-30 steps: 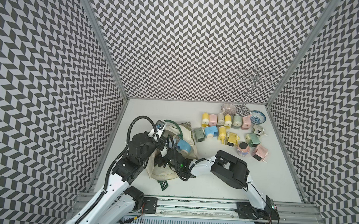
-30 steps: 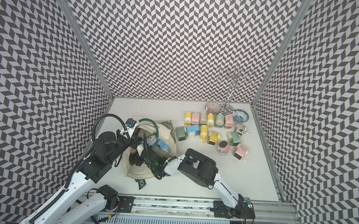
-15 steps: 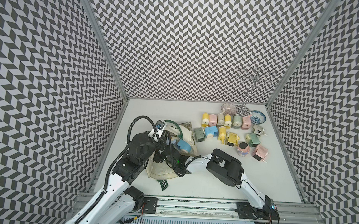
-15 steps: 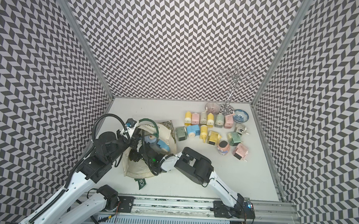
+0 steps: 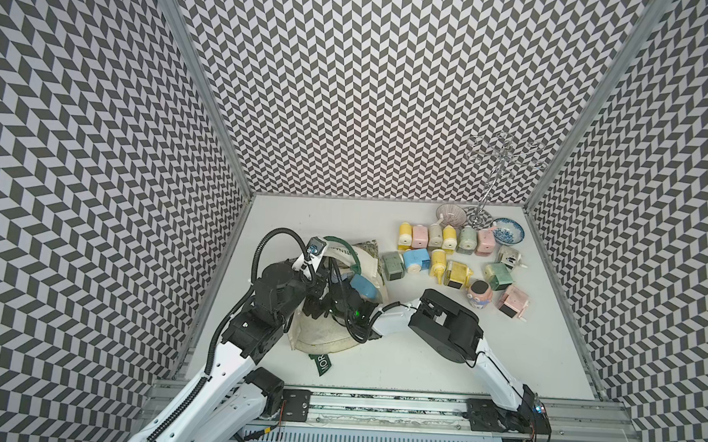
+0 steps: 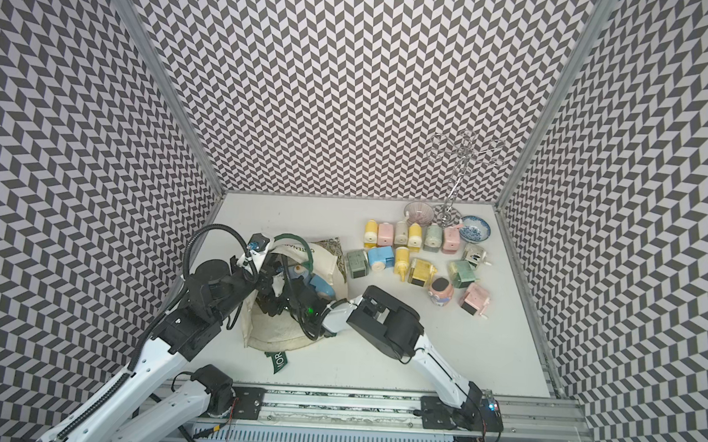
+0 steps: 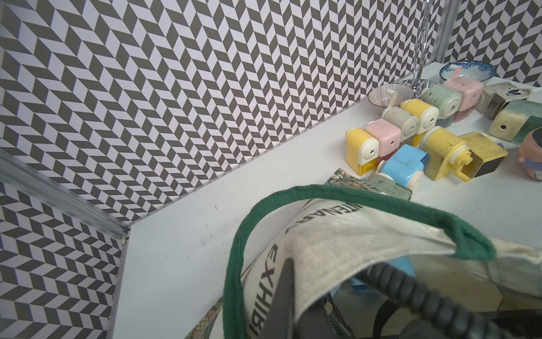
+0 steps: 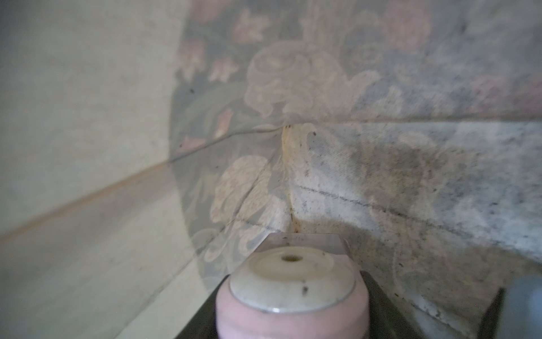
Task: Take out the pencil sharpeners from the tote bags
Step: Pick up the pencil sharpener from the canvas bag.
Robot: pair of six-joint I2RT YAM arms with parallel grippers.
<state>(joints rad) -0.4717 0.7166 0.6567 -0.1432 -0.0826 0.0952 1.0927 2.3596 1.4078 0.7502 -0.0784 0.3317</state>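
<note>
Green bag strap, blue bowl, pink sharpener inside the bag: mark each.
green bag strap (image 7: 233, 278): left wrist view, loop's side run.
blue bowl (image 5: 514, 234): in a top view, patterned inner wall.
pink sharpener (image 8: 293, 320): right wrist view, pink body.

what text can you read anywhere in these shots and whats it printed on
"EXHIBI", the rest cut off by the picture's edge, on the side of the cream tote bag.
"TENAR", clipped at both ends, on the same side of the bag.
"OR", its start hidden by a fold, on the bag's dark green strap end.
Dark print on the beige pencil sharpener: too small to read.
</note>
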